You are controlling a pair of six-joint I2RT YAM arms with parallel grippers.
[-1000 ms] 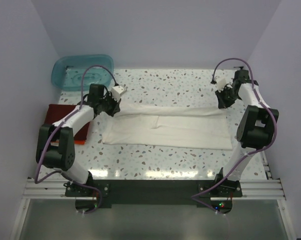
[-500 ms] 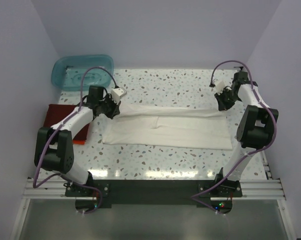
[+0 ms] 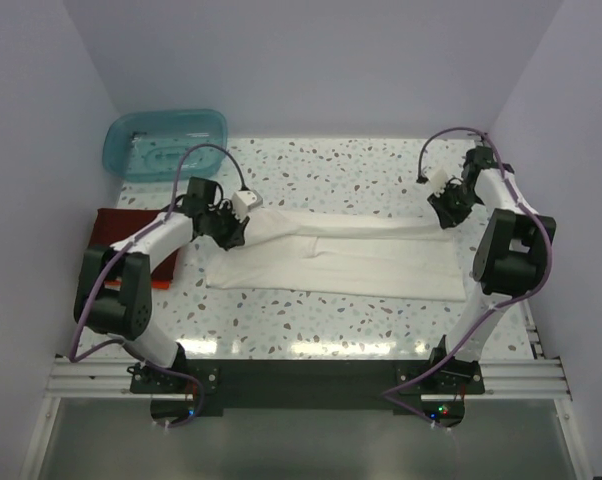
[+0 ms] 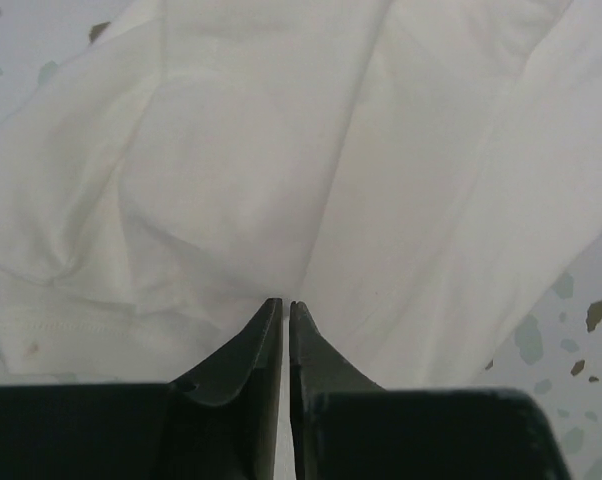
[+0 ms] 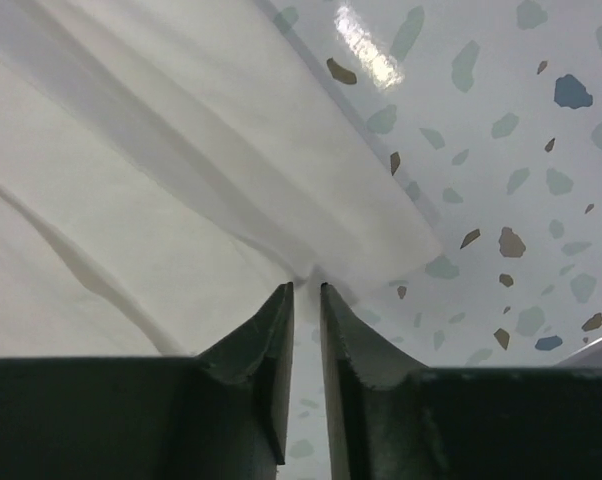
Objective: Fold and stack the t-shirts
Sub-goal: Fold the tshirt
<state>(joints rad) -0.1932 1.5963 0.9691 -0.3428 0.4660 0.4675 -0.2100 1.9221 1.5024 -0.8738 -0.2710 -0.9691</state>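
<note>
- cream-white shirt (image 3: 331, 255) lies stretched in a long band across the speckled table (image 3: 361, 170), between the two arms.
- left gripper (image 4: 285, 302) is at the band's left end, fingers almost together with only a hairline slit; i cannot tell whether cloth is pinched.
- right gripper (image 5: 303, 287) is at the right end, fingers a little apart, with a pucker of cloth right at the tips.
- dark red shirt (image 3: 109, 228) lies folded at the table's left edge, and the orange shirt (image 3: 159, 284) shows at its near corner.

Pale lavender walls (image 3: 311, 60) close in a white speckled table (image 3: 381, 170), glare along its near edge; a metal rail (image 3: 541, 376) crosses the lower frame.
</note>
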